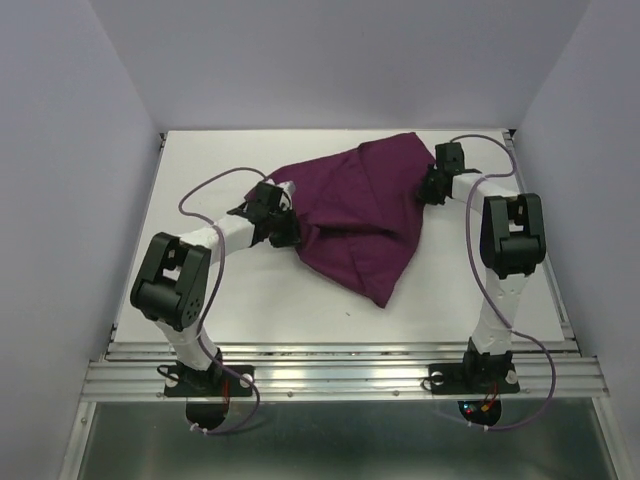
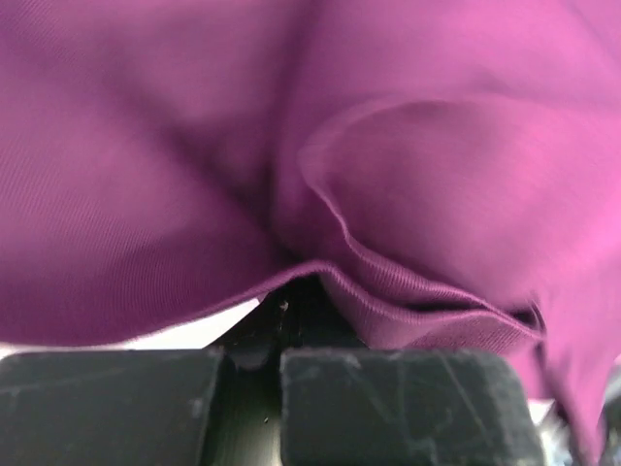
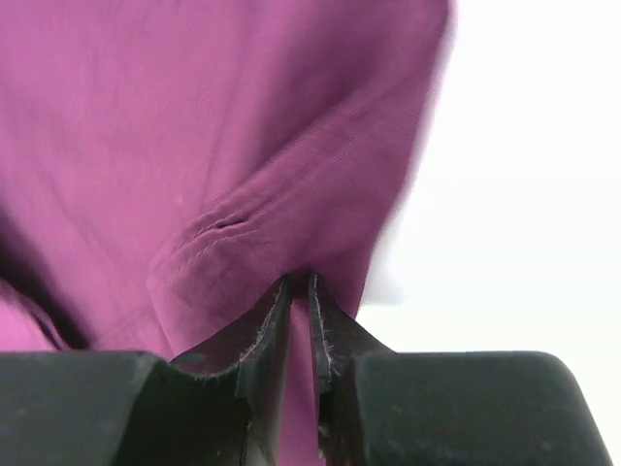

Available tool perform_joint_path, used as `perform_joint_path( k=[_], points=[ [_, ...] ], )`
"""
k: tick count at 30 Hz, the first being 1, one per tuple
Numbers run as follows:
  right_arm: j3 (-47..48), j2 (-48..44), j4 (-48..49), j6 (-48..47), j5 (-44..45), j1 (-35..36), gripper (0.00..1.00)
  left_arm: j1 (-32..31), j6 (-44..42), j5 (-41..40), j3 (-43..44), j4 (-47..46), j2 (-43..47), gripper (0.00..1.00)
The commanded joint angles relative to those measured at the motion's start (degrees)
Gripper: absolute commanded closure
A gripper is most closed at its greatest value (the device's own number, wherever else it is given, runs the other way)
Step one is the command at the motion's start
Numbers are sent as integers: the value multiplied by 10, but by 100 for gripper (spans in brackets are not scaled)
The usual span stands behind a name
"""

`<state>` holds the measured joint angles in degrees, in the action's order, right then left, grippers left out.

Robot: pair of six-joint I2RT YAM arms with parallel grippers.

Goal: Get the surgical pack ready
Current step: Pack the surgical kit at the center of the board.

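- I see a white bench (image 1: 250, 290) boxed in by plain pale walls (image 1: 60, 150), with a metal rail (image 1: 340, 378) running along its near edge.
- The plum cloth (image 1: 365, 215) sits bunched and tented on the bench's far half, slightly right of centre. One corner trails toward the near edge.
- The left jaws are closed, pinching a folded hem at the cloth's left edge.
- The right jaws are closed on a stitched hem at the cloth's right edge.

The white table (image 1: 250, 300) carries a plum-purple cloth (image 1: 365, 215) — bunched in folds across its far middle. One corner of the cloth points toward the table's near edge.
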<state>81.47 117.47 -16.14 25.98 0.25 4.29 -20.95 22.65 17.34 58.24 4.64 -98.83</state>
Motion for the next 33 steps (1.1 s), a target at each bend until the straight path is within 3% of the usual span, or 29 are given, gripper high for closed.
perform_joint_path(
  k=[1, 6, 7, 8, 9, 11, 14, 19, 21, 26, 33],
  points=[
    [96, 44, -42, -44, -10, -2, 80, -52, 38, 9, -35, -15, 81, 100],
    [72, 0, -38, -49, -35, -2, 72, -55, 21, -61, -53, 100, 174, 98],
    [65, -10, -38, -50, -35, -2, 71, -54, 7, -77, -48, 123, 189, 92],
    [58, -19, -39, -49, -37, -2, 70, -54, -2, -92, -42, 143, 214, 75],
    [44, -37, -37, -49, -39, -2, 69, -52, -11, -118, -35, 177, 224, 67],
    [32, -63, -37, -45, -47, -2, 67, -36, -30, -139, -10, 204, 242, 55],
    [12, -86, -36, -37, -60, -2, 65, 19, -31, -144, 16, 214, 249, 44],
    [-16, -137, -29, -22, -95, -2, 64, 120, 12, -167, 43, 158, 199, 43],
    [-24, -153, -34, -21, -105, -2, 63, 157, 25, -148, 59, 129, 135, 44],
    [-39, -186, -47, -27, -105, -2, 62, 182, 39, -101, 89, 100, 45, 46],
    [-56, -210, -52, -30, -112, -2, 61, 182, 74, -56, 73, 58, -4, 41]
  ],
)
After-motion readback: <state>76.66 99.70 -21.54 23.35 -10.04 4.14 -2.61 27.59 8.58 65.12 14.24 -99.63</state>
